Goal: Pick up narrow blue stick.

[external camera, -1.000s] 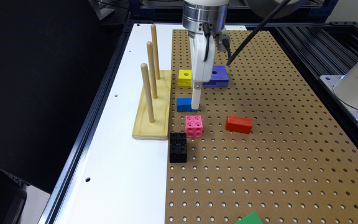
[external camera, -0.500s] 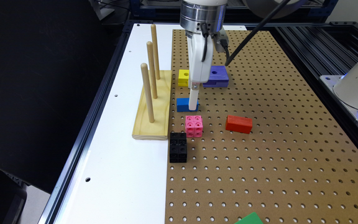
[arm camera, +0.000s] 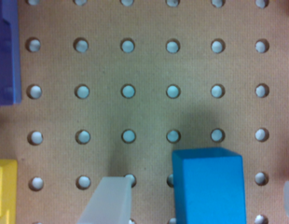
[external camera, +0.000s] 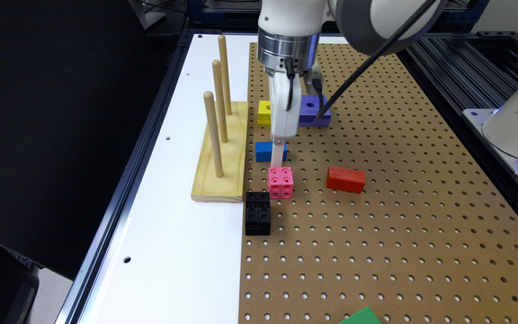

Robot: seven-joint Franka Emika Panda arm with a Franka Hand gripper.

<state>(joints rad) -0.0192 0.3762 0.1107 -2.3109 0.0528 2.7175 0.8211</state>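
**Claw lowered around the blue stick, grasp not yet made**

The robot's claw (external camera: 278, 150) hangs straight down over the pegboard (external camera: 376, 225), its tips close to the board surface. In the wrist view the claw is spread wide: one pale finger (arm camera: 109, 203) stands on one side of the narrow blue stick (arm camera: 209, 186) with bare board between them, and the edge of the other finger shows at the far side of the picture. Neither finger touches the stick.

The stick lies flat on the board in the exterior view, toward that view's left, just right of the wooden peg stand (external camera: 221, 153) and just behind the pink block (external camera: 280, 182).

Judging progress: the approach looks nearly finished, with the stick between the fingers. Closing on it and lifting are left to do.

Counted around it: one narrow blue stick, one yellow block (external camera: 264, 112), one purple-blue block with a hole (external camera: 315, 110), one pink block, one black block (external camera: 257, 219), one red block (external camera: 345, 179), one green piece (external camera: 360, 317) at the near edge, and one wooden stand carrying three upright pegs.
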